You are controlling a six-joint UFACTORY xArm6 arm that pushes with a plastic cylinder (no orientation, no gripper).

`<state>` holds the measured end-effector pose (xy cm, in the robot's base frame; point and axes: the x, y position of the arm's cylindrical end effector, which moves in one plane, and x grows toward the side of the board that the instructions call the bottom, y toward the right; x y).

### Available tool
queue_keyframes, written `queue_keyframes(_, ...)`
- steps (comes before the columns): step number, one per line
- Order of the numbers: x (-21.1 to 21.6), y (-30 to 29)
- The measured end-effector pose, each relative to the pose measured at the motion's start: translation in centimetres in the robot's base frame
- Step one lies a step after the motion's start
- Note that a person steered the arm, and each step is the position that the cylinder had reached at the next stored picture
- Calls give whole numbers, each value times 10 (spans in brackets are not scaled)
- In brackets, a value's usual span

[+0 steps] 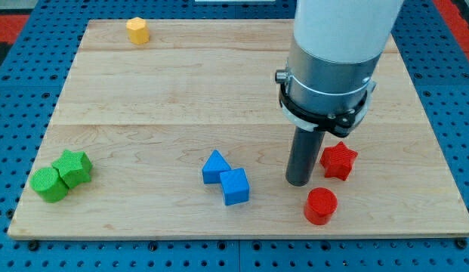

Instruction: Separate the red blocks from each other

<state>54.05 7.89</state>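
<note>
A red star block lies on the wooden board at the lower right. A red cylinder block lies below and to its left, with a gap between the two. My tip stands on the board just left of the red star and just above the red cylinder, close to both. The arm's body hides the board behind it.
A blue triangle block touches a blue cube at the lower middle. A green star block touches a green cylinder at the lower left. A yellow block sits at the top left.
</note>
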Motion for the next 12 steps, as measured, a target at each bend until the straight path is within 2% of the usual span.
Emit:
queue_keyframes(7, -1, -17)
queue_keyframes(8, -1, -5)
queue_keyframes(10, -7, 74)
queue_keyframes(11, -42, 73)
queue_keyframes(12, -49, 70)
